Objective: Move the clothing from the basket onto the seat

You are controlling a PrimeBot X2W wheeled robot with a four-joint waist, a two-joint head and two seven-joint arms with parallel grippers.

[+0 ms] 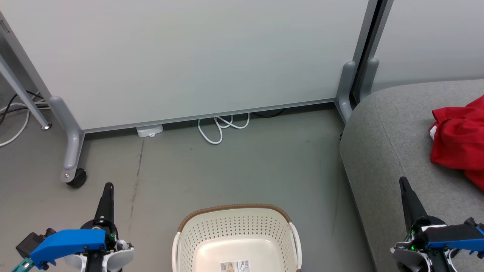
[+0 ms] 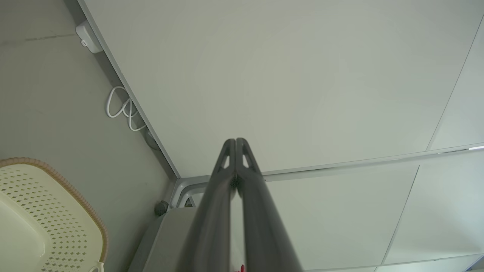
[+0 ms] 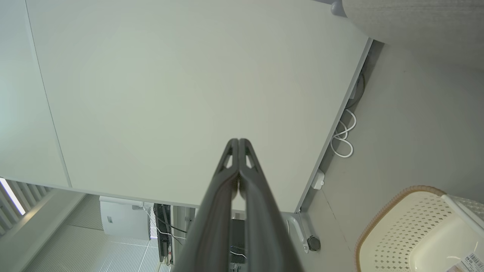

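Note:
The cream basket [image 1: 236, 226] with its brown rim stands on the floor at the bottom centre of the head view; only a barcode label [image 1: 235, 265] lies inside. It also appears as the basket [image 2: 45, 211] in the left wrist view and the basket [image 3: 416, 230] in the right wrist view. Red clothing [image 1: 459, 141] lies bunched on the grey seat [image 1: 385, 151] at the right. My left gripper [image 1: 108, 186] is shut and empty left of the basket. My right gripper [image 1: 403, 180] is shut and empty over the seat's front edge. Their shut tips show as the left gripper [image 2: 235, 140] and the right gripper [image 3: 238, 140].
A pale wheeled partition panel [image 1: 181, 56] stands behind the basket, with a grey leg and caster [image 1: 75, 177] at the left. A coiled white cable [image 1: 221, 126] and a white adapter [image 1: 149, 130] lie at its foot. Grey floor [image 1: 245, 166] separates basket and panel.

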